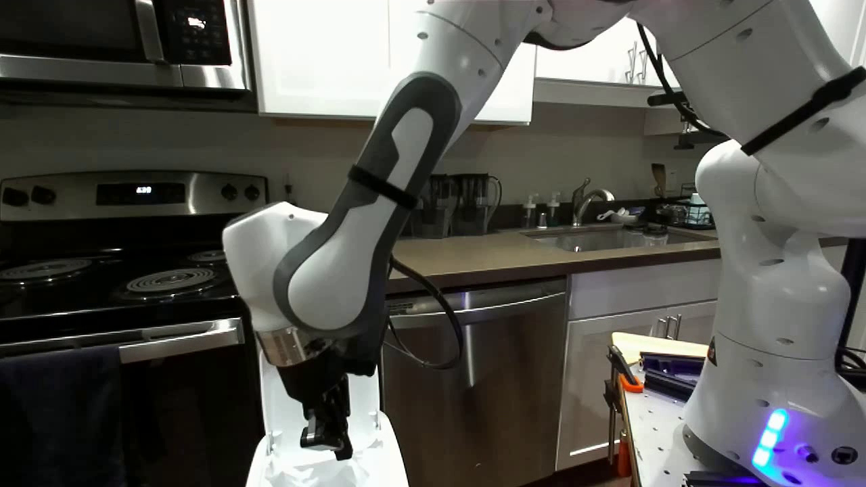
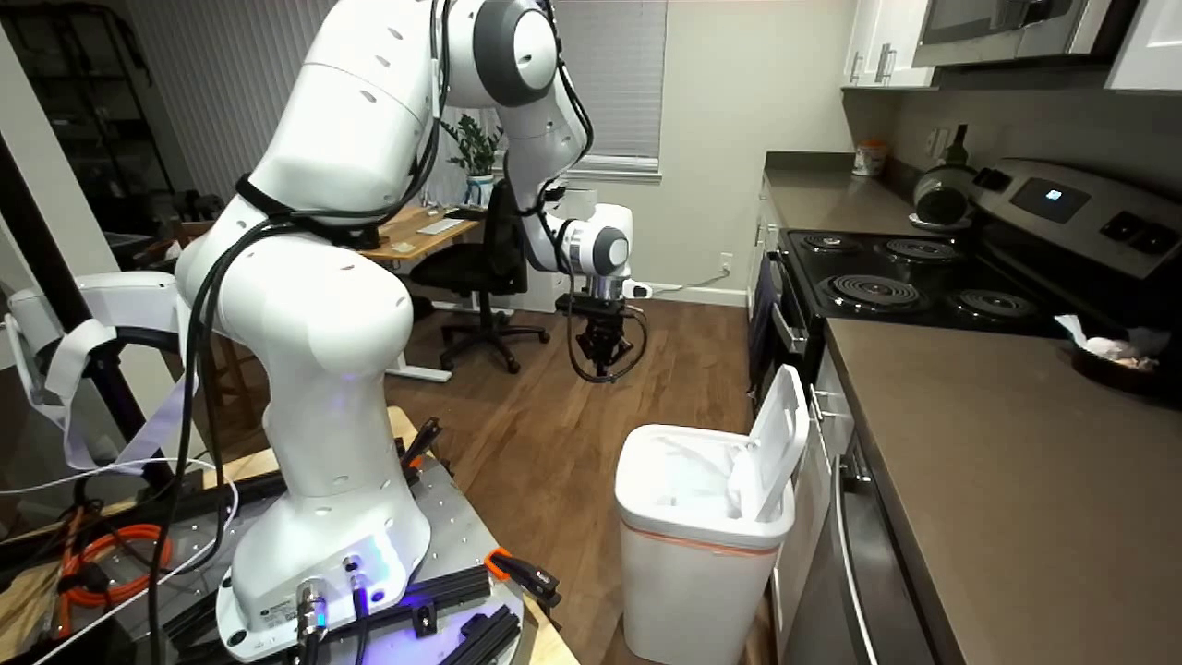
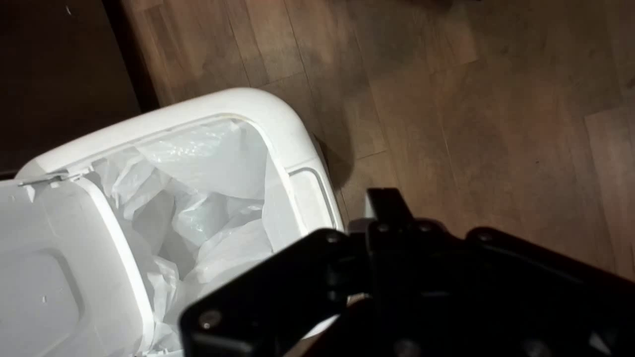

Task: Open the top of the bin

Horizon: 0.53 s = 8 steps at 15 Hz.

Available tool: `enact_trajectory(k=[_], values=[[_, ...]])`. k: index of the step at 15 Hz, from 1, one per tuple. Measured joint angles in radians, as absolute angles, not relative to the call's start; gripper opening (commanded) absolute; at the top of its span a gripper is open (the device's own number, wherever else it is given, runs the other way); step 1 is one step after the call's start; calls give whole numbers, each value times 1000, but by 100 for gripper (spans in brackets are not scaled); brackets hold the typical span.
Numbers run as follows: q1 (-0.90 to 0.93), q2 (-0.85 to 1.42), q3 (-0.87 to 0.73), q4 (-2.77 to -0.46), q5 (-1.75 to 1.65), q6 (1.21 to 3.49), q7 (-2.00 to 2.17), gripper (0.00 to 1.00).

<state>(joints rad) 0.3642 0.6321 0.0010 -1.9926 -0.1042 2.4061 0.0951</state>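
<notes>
The white bin [image 2: 693,591] stands on the floor with a white bag inside. Its top [image 2: 780,443], the white lid, stands raised on its hinge at the counter side. The lid also shows upright behind the arm [image 1: 365,399], and its recessed inner face shows in the wrist view [image 3: 39,292]. The bin's rim [image 3: 243,101] surrounds the open mouth. My gripper [image 3: 379,206] looks shut, with nothing seen between its fingers. It hangs in the air beyond the bin's front rim, away from the lid, and it also shows in both exterior views [image 1: 331,439] [image 2: 605,356].
A steel dishwasher [image 1: 473,392] and a black stove [image 1: 122,277] stand behind the bin. The counter [image 2: 997,480] runs along that side. The robot's base table [image 2: 462,517] holds clamps and dark rails. An office chair [image 2: 489,277] stands farther back.
</notes>
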Motion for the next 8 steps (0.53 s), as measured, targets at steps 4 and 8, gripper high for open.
enact_trajectory(k=[4,8], values=[[291,516,53,-2080,-102,2364,90,0],[234,435,94,-2145,-77,2348,69,26]])
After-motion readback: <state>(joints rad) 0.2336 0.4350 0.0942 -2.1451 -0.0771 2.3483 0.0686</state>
